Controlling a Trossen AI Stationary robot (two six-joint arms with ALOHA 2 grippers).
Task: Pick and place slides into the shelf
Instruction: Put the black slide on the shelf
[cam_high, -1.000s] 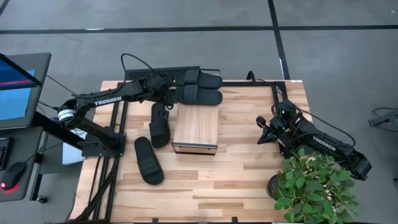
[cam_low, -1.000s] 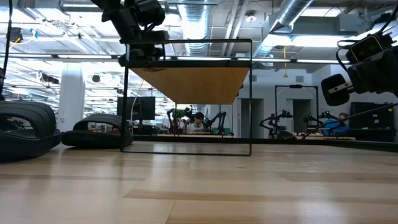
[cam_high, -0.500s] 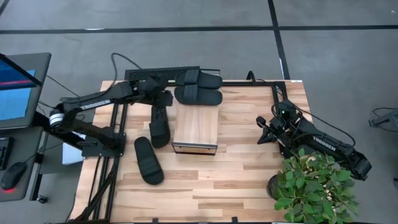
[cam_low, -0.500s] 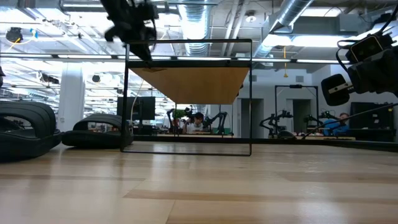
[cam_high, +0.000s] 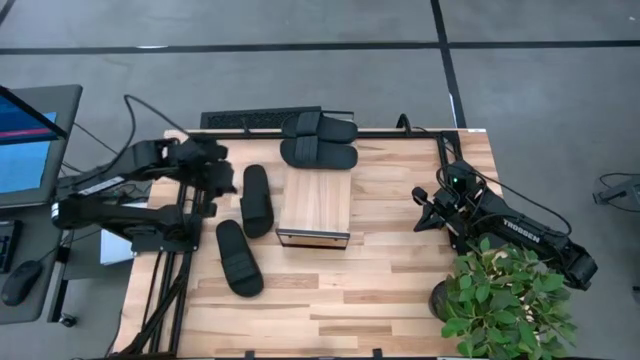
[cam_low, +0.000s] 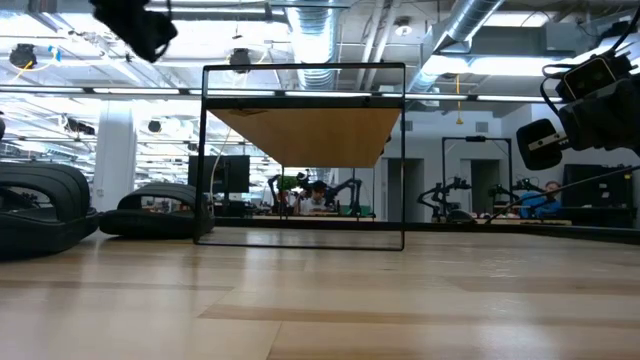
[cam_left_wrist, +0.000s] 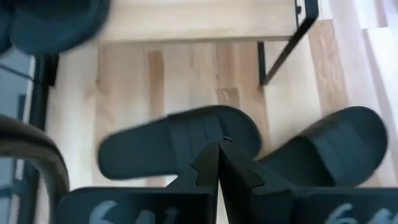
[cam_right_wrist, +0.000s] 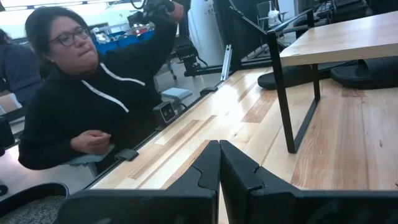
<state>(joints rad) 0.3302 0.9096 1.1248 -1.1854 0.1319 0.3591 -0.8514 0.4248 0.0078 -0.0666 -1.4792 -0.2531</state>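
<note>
Pulling back from the far edge of the bench (cam_high: 400, 300), the left claw (cam_high: 222, 178) now hangs over the left side with its jaws pressed together and nothing in them. A second ago it was out at the far edge, right against the two slides (cam_high: 318, 140) side by side on the far end of the shelf (cam_high: 315, 205) top; half a second ago it was already drawing away to the left. That pair sits just as it did, so I judge one delivery is finished and the arm is turning to the next shoe.

Two more slides lie flat on the bench left of the shelf: one (cam_high: 257, 200) just beside the shelf's left edge, the other (cam_high: 238, 258) nearer the front edge and angled. The left wrist view looks down on both past the closed fingertips. Neither has shifted across the frames. To my eye the task is about half done, and the slide beside the shelf is the likelier next pick, since the claw hovers closest to it.

The right claw (cam_high: 424, 208) waits near the right edge, jaws shut and empty, unchanged throughout. Beyond the bench a person in a dark hoodie (cam_right_wrist: 81, 106) shows in the right wrist view.
</note>
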